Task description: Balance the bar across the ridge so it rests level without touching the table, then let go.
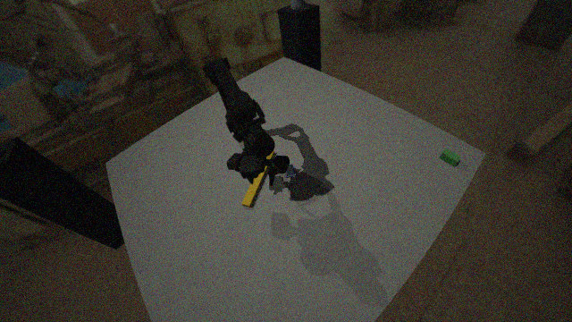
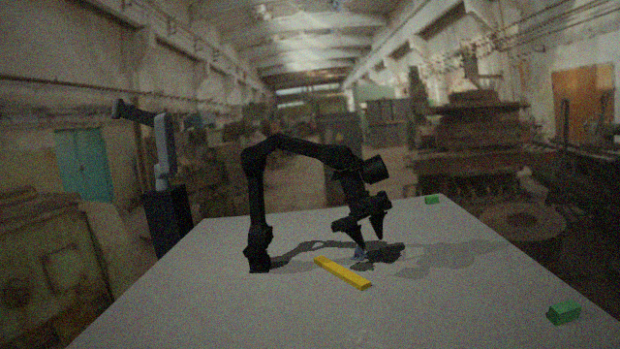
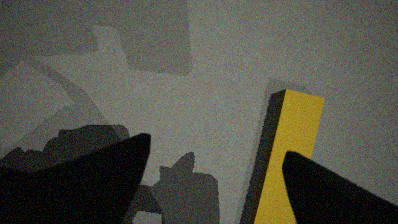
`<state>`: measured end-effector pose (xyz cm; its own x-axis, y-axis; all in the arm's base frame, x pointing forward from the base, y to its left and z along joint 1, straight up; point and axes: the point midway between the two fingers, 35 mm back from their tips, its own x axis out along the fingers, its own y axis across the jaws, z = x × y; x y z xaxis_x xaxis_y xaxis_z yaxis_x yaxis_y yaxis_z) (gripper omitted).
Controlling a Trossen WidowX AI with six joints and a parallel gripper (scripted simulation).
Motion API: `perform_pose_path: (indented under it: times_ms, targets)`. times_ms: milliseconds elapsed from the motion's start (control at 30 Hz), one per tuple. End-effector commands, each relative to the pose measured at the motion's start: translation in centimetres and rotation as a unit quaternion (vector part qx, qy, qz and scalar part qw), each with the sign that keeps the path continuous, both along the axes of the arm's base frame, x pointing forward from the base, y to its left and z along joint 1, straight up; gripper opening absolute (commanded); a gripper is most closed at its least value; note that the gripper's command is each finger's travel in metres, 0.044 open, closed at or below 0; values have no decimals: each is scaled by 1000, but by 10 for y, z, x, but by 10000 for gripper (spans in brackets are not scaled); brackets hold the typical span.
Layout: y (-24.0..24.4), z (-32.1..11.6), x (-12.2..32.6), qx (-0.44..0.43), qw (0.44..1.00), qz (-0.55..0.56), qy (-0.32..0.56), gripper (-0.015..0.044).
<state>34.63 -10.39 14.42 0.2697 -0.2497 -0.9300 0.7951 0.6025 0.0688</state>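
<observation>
The gripper (image 1: pixel 264 184) (image 2: pixel 372 243) (image 3: pixel 217 151) hangs above the bench (image 1: pixel 201 259) (image 2: pixel 203 310) (image 3: pixel 225 45), fingers apart, holding nothing — the yellow bar (image 1: pixel 256 188) (image 2: pixel 342 272) (image 3: pixel 295 130) lies flat beside the blue ridge (image 1: pixel 291 171) (image 2: pixel 359 253), well inside the edges — green blocks (image 1: pixel 450 157) (image 2: pixel 564 312) sit far off

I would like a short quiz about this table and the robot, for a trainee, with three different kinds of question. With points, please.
1. True or false: the yellow bar (image 1: pixel 255 192) (image 2: pixel 341 272) (image 3: pixel 295 125) is balanced on the ridge (image 2: pixel 359 253).
2. Multiple choice: how is the pincer (image 1: pixel 263 183) (image 2: pixel 372 242) (image 3: pixel 217 151)?
A) shut on the bar
B) open, holding nothing
C) shut on a green block
3. Fill in the blank: the exterior view shows ___ green blocks (image 1: pixel 450 157) (image 2: pixel 564 312) on the table (image 1: pixel 201 259) (image 2: pixel 242 315) (image 3: pixel 220 40).

Key: 1 false; 2 B; 3 two.
</observation>
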Motion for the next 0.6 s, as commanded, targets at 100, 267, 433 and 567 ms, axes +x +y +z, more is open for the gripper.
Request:
perform_pose_path:
  times_ms: [100, 267, 433, 567]
  targets:
    - [-4, -18, -42, 72, 994, -22, 73, 315]
    - [-4, -25, -70, 126, 984, -44, 115, 315]
    - [-4, -26, -71, 128, 984, -45, 117, 315]
    - [-4, -42, -70, 128, 984, -45, 117, 315]
